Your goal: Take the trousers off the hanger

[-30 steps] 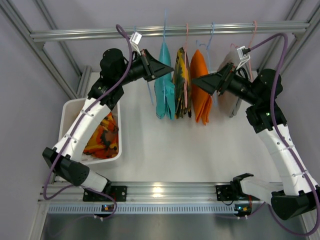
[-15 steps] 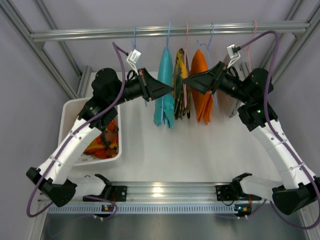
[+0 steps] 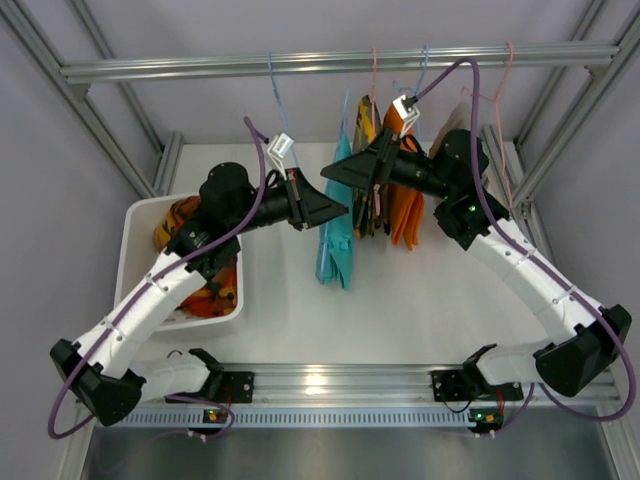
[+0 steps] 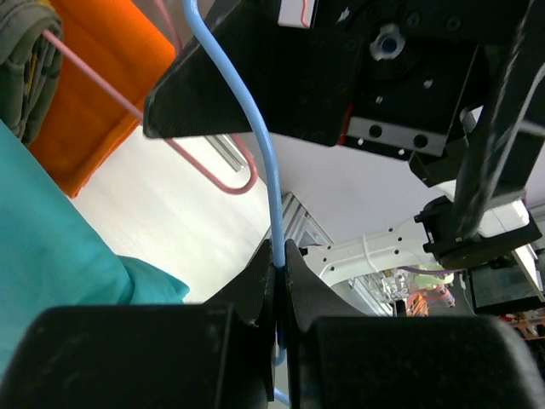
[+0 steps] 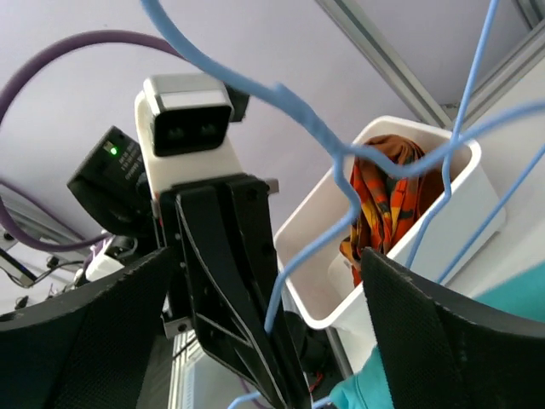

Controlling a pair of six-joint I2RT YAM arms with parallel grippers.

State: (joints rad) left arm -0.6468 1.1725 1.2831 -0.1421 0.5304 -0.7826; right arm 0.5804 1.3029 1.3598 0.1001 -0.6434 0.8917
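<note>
Our right arm has swung inward over the last second. Our left gripper (image 3: 338,211) has dropped from up near the rail (image 3: 200,68), and the teal trousers (image 3: 336,245) have come with it, now hanging lower over the middle of the tabletop (image 3: 430,300). Our right gripper (image 3: 338,172) has crossed over from a little right of the middle to sit just above the left one.

We see the left jaws pinched tight on the thin blue hanger wire (image 4: 255,128) that carries the teal trousers. The right jaws stand wide apart and hold nothing, though loops of that wire run between them.

Just behind the right gripper hang the patterned trousers (image 3: 365,190), with an orange garment (image 3: 405,215) beside them; the right arm crosses in front of both. A white bin (image 3: 135,225) at the tabletop's left edge holds patterned orange cloth (image 3: 215,297). An empty blue hanger (image 3: 272,85) and a pink hanger (image 3: 507,90) hang at the rail.
</note>
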